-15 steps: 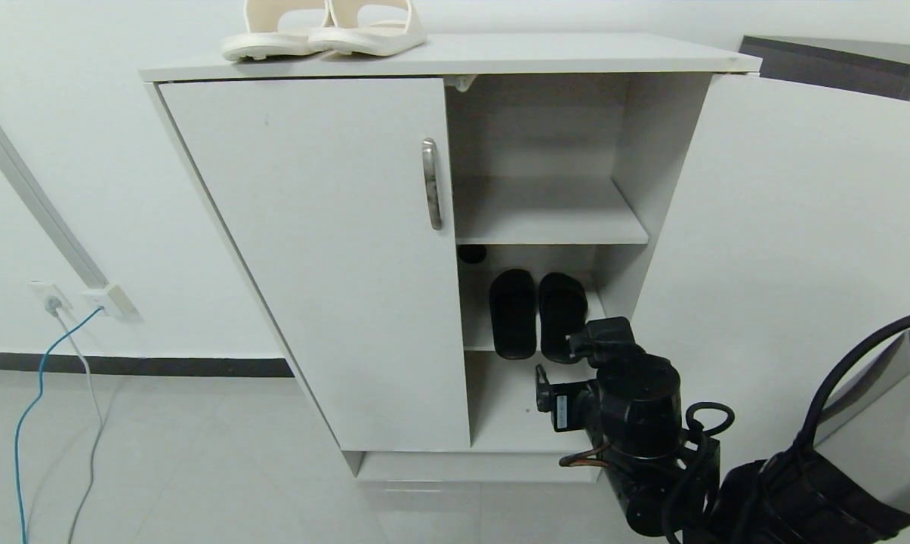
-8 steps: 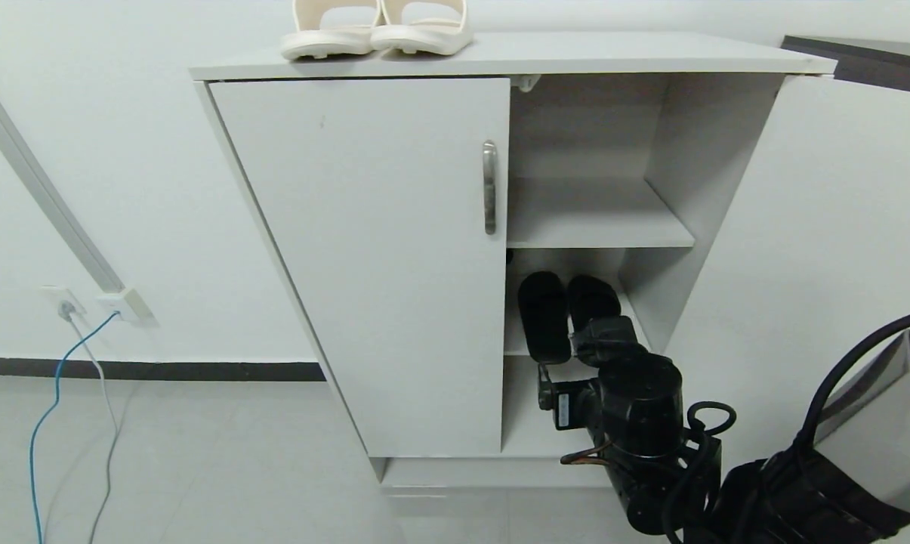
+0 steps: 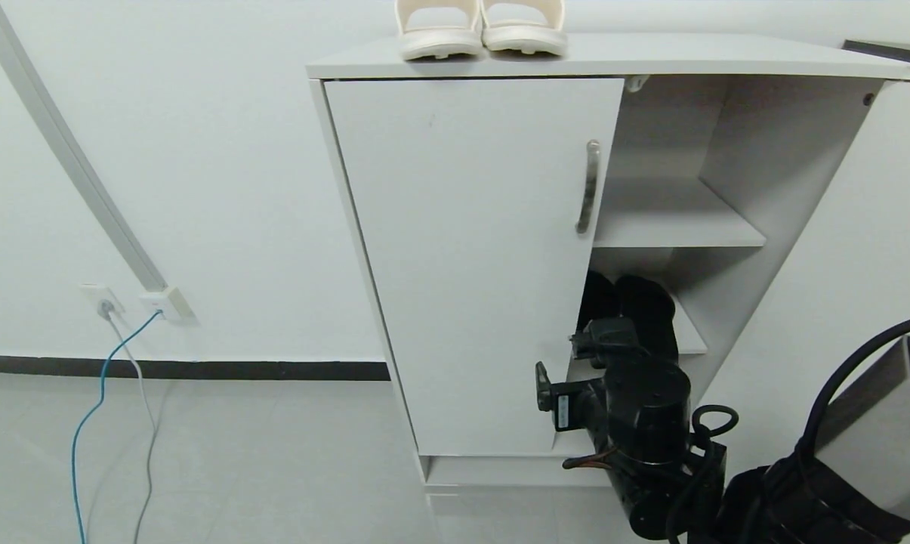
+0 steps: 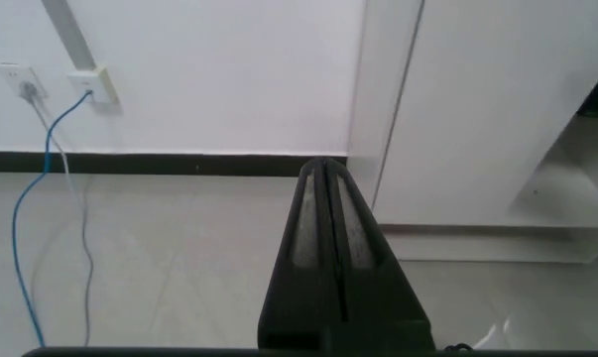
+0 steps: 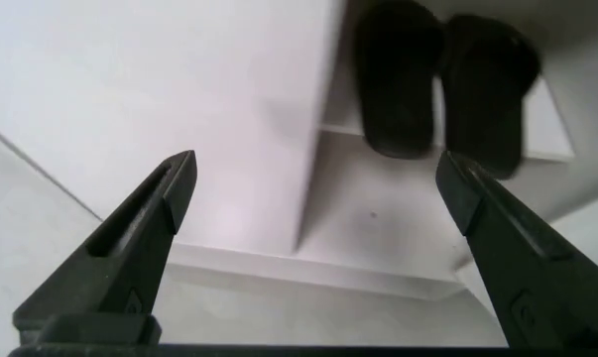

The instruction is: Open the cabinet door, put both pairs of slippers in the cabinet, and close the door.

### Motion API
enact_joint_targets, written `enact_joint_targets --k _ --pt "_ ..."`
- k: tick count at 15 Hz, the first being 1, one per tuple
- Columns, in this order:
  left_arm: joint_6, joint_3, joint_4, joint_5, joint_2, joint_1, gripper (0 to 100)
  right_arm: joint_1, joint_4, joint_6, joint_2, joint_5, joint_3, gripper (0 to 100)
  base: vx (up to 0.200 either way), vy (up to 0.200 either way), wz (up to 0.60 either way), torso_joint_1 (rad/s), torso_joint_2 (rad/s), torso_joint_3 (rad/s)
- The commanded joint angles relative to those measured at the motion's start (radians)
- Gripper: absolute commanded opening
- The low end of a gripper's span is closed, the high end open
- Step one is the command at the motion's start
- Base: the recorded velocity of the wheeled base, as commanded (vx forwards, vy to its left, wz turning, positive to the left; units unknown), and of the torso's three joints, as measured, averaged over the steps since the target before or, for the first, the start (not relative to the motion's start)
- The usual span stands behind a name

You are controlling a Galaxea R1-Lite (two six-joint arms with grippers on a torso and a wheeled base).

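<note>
A pair of white slippers lies on top of the white cabinet. A pair of black slippers rests on the cabinet's lower shelf, partly hidden by the shut left door and my right arm. The right door stands wide open. My right gripper is open and empty, low in front of the cabinet, short of the black slippers. My left gripper is shut on nothing, above the floor to the left of the cabinet.
The left door carries a metal handle. The upper shelf is bare. Wall sockets with a blue cable and a grey one sit on the wall at the left, above the tiled floor.
The whole head picture has shifted, so the camera has moved; the cabinet now sits farther right in the picture. The black slippers are more hidden behind the left door. My right arm has moved along with the camera.
</note>
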Motion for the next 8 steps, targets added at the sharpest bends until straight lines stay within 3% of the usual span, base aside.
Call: enact_joint_targets --k 1,8 --pt "0.0 0.0 0.001 0.0 0.002 0.0 0 -0.002 -0.011 -0.008 0.002 0.0 0.013 100 0.0 0.0 0.0 0.0 0.0 0.0" --pt "0.0 0.0 -0.001 0.002 0.002 0.0 0 -0.009 -0.095 -0.058 0.001 0.009 0.055 100 0.0 0.0 0.0 0.0 0.0 0.0"
